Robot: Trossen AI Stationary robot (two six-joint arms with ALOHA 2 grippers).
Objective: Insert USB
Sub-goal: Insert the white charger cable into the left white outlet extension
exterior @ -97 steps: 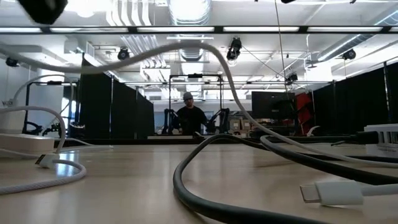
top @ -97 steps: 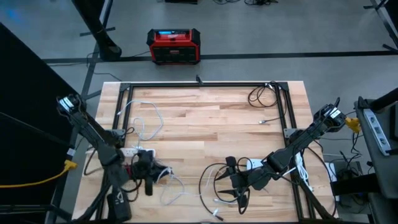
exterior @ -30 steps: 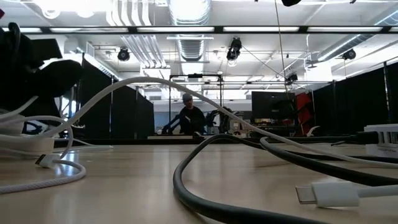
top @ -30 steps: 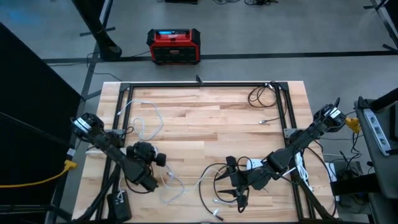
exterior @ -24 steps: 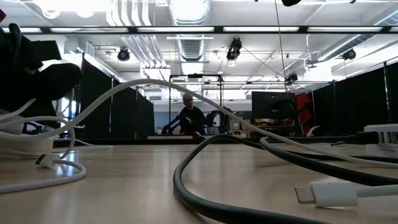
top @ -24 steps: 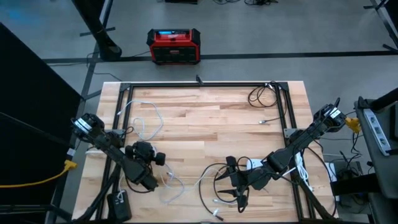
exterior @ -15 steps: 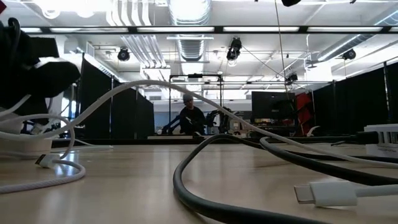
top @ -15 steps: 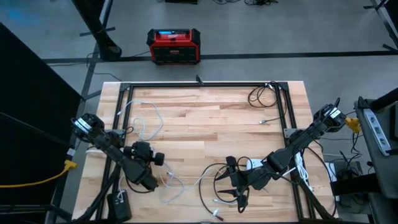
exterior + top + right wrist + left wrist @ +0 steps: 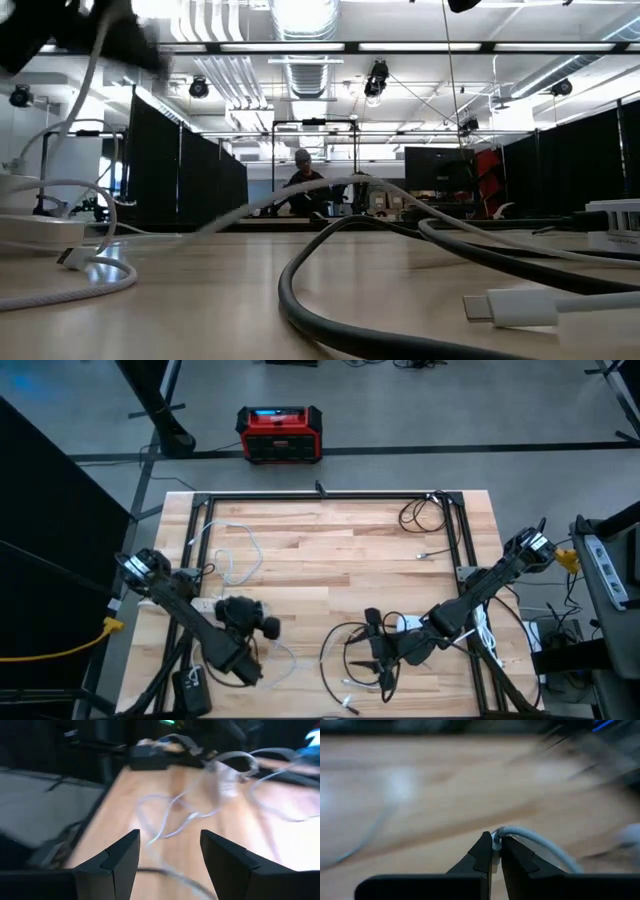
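Note:
My left gripper [image 9: 267, 627] hangs above the table's near left part, shut on the end of a white braided USB cable [image 9: 540, 847]. In the low view it shows dark and blurred at the top left [image 9: 85, 30]. The cable trails down from it to the wood [image 9: 283, 660]. My right gripper [image 9: 170, 850] stands open over the near middle of the table [image 9: 372, 656], with nothing between its fingers. A loose white plug [image 9: 500, 305] lies flat on the wood in front of the low camera. A white power strip [image 9: 205, 603] lies at the left edge. My left gripper pinches the cable's white end piece [image 9: 496, 842] between the tips of its two fingers. The cable leaves the fingers to one side and curves down toward the table, slack. The held end is clear of the wood.
A thick black cable [image 9: 330, 300] loops across the near middle of the table. More white cable [image 9: 235, 550] lies coiled at the far left, and a thin dark cable [image 9: 420, 512] at the far right. A black metal frame [image 9: 330, 495] borders the table. A person shows far behind it.
My left gripper has come down and gone toward the table's far edge, staying shut on the cable end. The white cable has come down with it at that end, and its arch across the low view has dropped and swung.

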